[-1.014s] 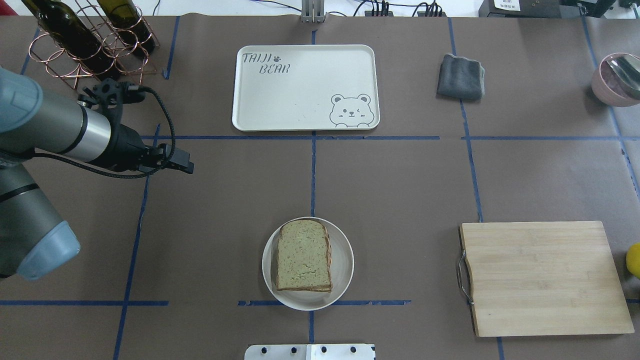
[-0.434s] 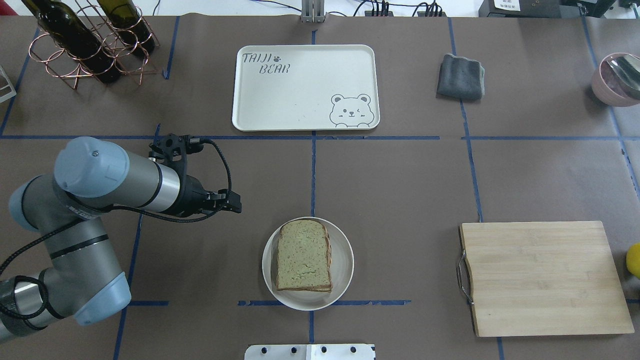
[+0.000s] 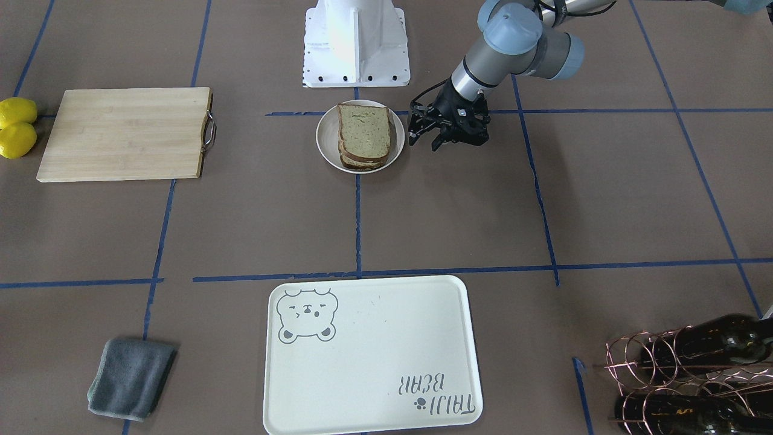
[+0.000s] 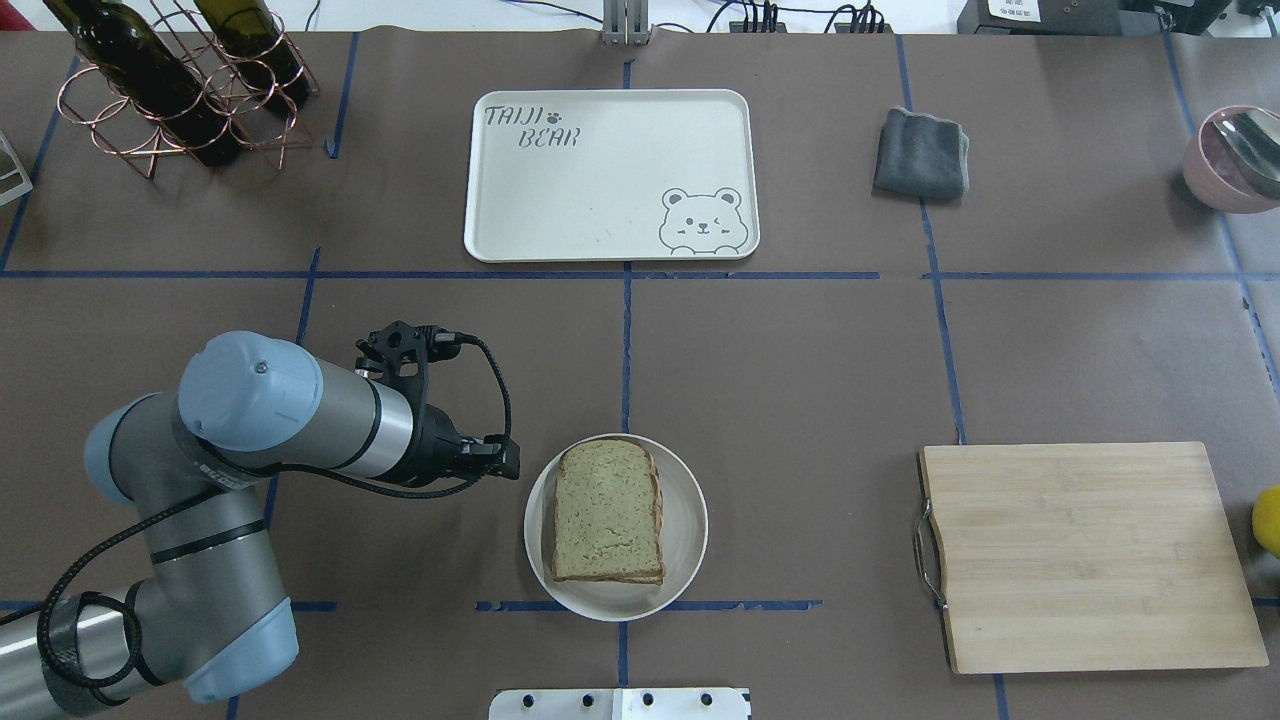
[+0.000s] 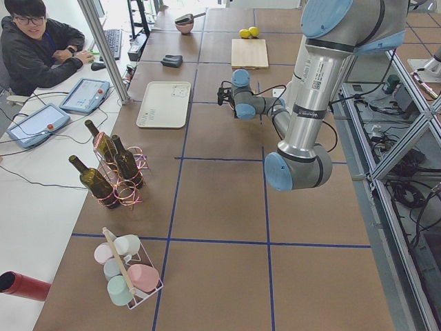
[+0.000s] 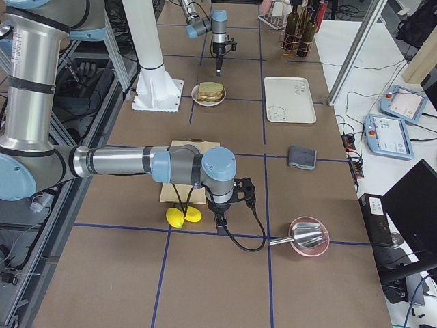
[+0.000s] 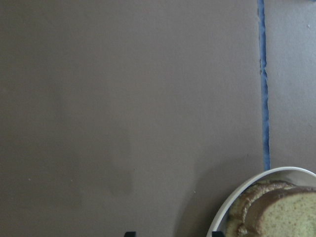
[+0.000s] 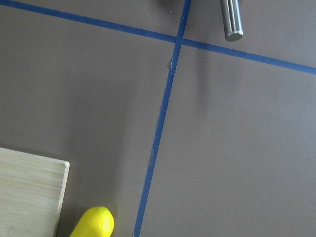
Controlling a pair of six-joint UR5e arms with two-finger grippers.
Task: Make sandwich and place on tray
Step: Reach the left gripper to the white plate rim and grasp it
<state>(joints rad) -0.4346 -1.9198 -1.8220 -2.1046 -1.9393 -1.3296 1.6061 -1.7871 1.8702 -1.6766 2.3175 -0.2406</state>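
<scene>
The sandwich [image 4: 608,520] is a stack of tan bread slices with dark crust on a round white plate [image 4: 690,520] at the near middle of the table. It also shows in the front-facing view [image 3: 364,127] and the left wrist view [image 7: 289,215]. No egg shows. The cream tray [image 4: 600,200] with the bear drawing lies empty at the far middle. My left gripper [image 4: 508,461] is open and empty, just left of the plate's rim and apart from it. My right gripper [image 6: 220,224] shows only in the right side view, beside two lemons; it is empty, but I cannot tell whether it is open or closed.
A wooden cutting board [image 4: 1090,555] with a metal handle lies at the near right, two lemons [image 3: 17,127] beyond it. A grey cloth [image 4: 922,152] lies right of the tray. A wine rack [image 4: 180,85] stands far left, a pink bowl [image 4: 1215,165] far right.
My left arm has swung from the far left toward the near middle, and its gripper now sits beside the plate. The sandwich and tray have not moved.
</scene>
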